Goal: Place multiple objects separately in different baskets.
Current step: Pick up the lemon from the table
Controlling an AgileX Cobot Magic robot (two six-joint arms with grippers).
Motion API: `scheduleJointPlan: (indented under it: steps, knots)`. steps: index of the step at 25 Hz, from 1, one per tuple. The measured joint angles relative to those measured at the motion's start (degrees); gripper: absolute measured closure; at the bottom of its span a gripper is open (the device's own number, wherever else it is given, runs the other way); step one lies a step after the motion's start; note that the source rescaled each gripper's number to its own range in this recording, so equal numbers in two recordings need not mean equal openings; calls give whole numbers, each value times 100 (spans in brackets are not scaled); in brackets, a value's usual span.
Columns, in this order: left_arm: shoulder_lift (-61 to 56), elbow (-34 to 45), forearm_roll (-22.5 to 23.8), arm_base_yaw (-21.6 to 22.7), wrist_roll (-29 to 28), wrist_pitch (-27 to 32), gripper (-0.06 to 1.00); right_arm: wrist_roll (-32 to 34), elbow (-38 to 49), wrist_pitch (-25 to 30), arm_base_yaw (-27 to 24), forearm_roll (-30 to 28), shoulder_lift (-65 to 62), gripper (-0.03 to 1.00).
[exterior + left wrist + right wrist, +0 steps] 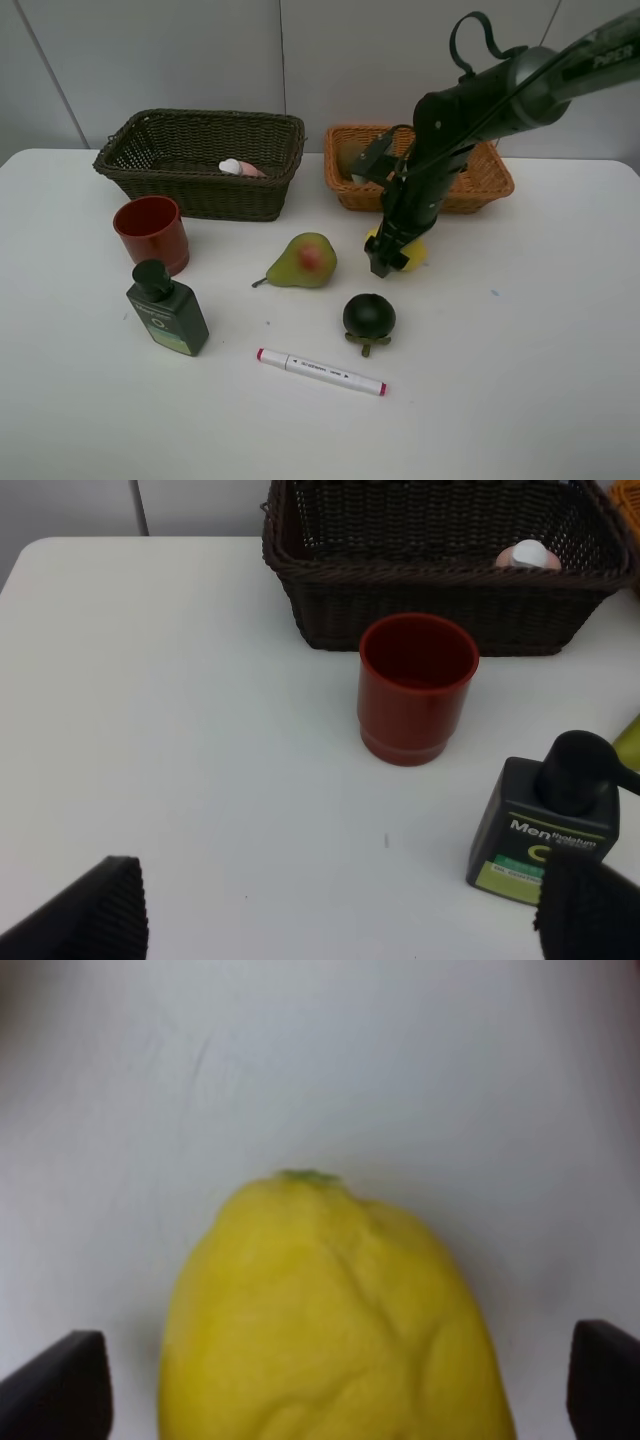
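Right claw (388, 260) reaches down over the lemon (413, 254), just in front of the tan basket (485, 190). Its jaws stand wide, one fingertip on each side of the fruit, and the wrist view shows bare table (520, 380) between each tip and the peel, so nothing is gripped. Lemon rests on the table.

Left claw (345, 920) is out of the high view. Its own camera shows both tips spread wide and holding nothing, above bare table, with the cup (417, 688) and the green bottle (545, 830) ahead of it. Cup stands upright just in front of the dark basket (200, 195), and the green bottle stands upright near it, on the camera's side. Inside the dark basket lies a pink bottle (241, 168). A brownish kiwi (348, 160) sits in the left end of the tan basket, partly hidden by the arm.

Pear (303, 262) lies on its side left of the lemon, with the dark round fruit (369, 316) near both. Marker (322, 371) lies flat — nearest the camera, apart from the rest
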Motion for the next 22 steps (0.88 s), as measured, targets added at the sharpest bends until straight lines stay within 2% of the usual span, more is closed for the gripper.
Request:
scheduleJointPlan:
  steps: [20,22]
  knots:
    - [0,0,0,0,0,0,-6,0,-4,-46,0,12,0,-1]
    - [0,0,0,0,0,0,-6,0,-4,-9,0,12,0,2]
